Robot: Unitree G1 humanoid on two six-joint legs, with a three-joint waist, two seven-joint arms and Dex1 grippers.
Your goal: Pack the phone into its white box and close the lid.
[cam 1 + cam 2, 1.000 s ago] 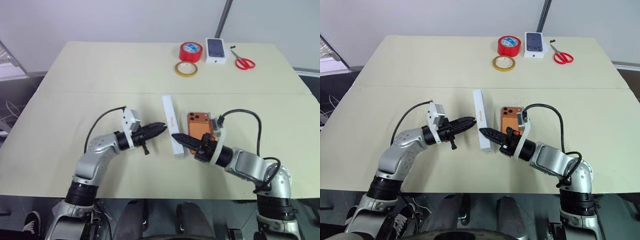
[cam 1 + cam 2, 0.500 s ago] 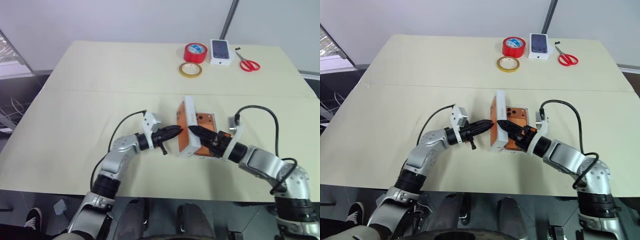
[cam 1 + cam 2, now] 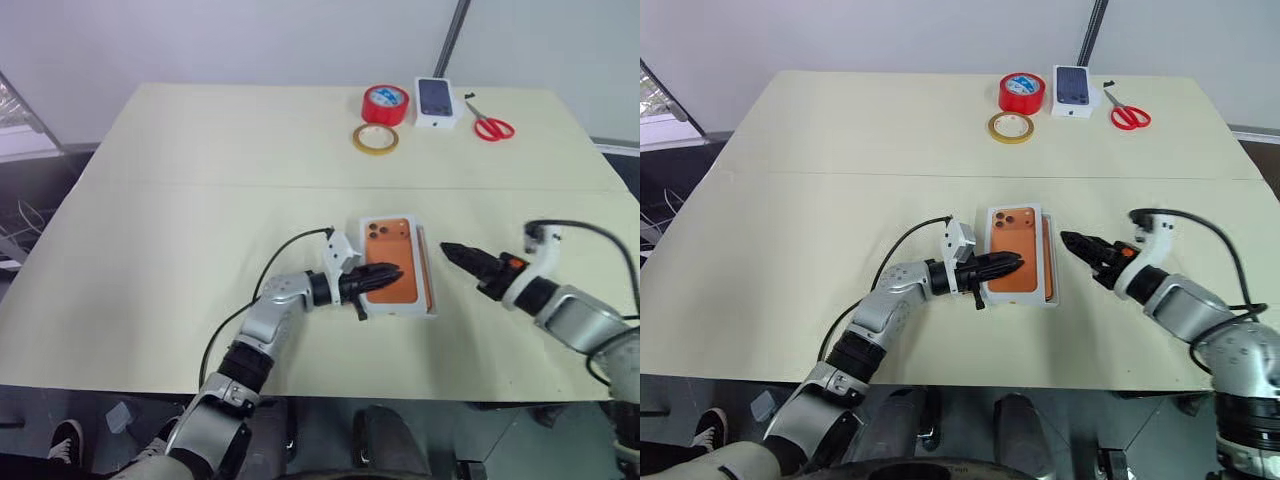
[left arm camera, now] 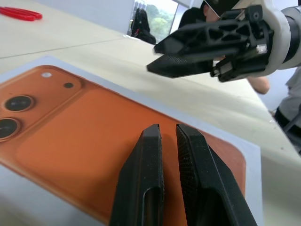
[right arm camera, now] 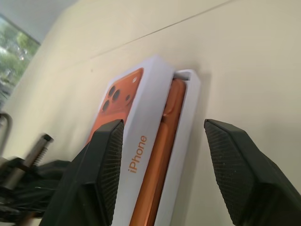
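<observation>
The lid (image 3: 398, 243), white with an orange phone picture on top, lies flat over the white box (image 5: 181, 141), shifted a little to one side. In the gap between them the phone (image 5: 163, 141) shows its orange edge inside the box. My left gripper (image 3: 392, 272) is shut, its fingertips (image 4: 155, 136) resting on the lid's top with nothing between them. My right gripper (image 3: 447, 248) is open and hangs just right of the box, apart from it, pointing at it.
At the table's far edge lie a red tape roll (image 3: 384, 103), a yellow tape ring (image 3: 375, 138), a small white box with a dark phone picture (image 3: 435, 100) and red scissors (image 3: 490, 127). A person's sleeve (image 4: 291, 101) shows past the table.
The lid stood on edge between both grippers; now it lies flat over the box. My right gripper has opened and pulled away to the right. My left gripper followed rightward onto the lid.
</observation>
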